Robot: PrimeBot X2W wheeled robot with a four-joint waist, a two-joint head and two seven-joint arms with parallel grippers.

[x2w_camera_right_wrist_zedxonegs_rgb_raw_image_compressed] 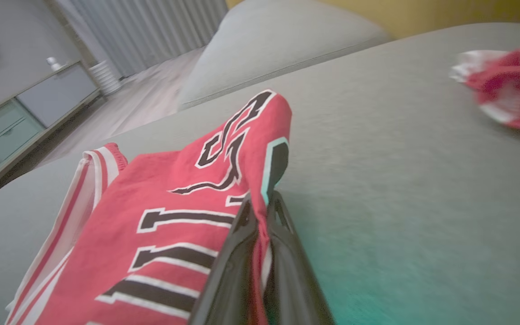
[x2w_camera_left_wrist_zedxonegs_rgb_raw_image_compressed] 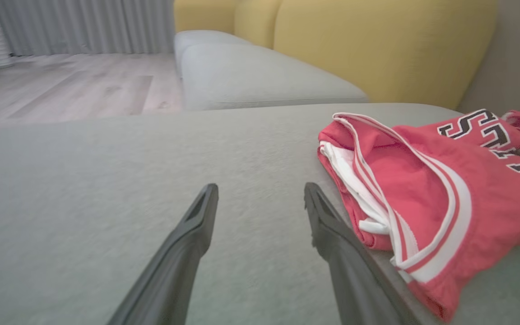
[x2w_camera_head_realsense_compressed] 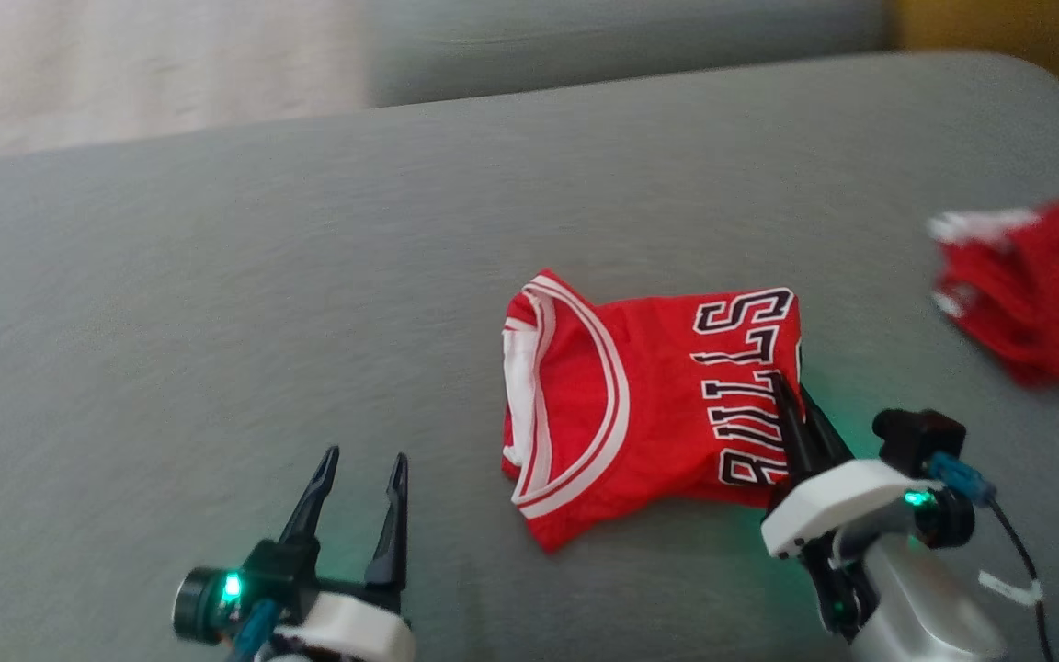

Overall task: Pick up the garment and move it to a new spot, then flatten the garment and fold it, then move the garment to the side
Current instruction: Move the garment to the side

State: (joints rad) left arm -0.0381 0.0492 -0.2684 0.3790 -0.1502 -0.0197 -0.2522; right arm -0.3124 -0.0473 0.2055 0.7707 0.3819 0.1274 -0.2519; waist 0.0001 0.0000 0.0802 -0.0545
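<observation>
The garment is a red jersey with white trim and black lettering, lying folded on the grey sofa cushion. My right gripper is shut on the garment's right edge; in the right wrist view the red cloth is pinched between the two dark fingers. My left gripper stands open over bare cushion, left of the garment and apart from it. In the left wrist view the garment lies just right of the open fingers.
A second red and white cloth lies crumpled at the cushion's far right. Yellow back cushions rise behind. The cushion's far edge drops to a pale wooden floor, with a grey cabinet beyond.
</observation>
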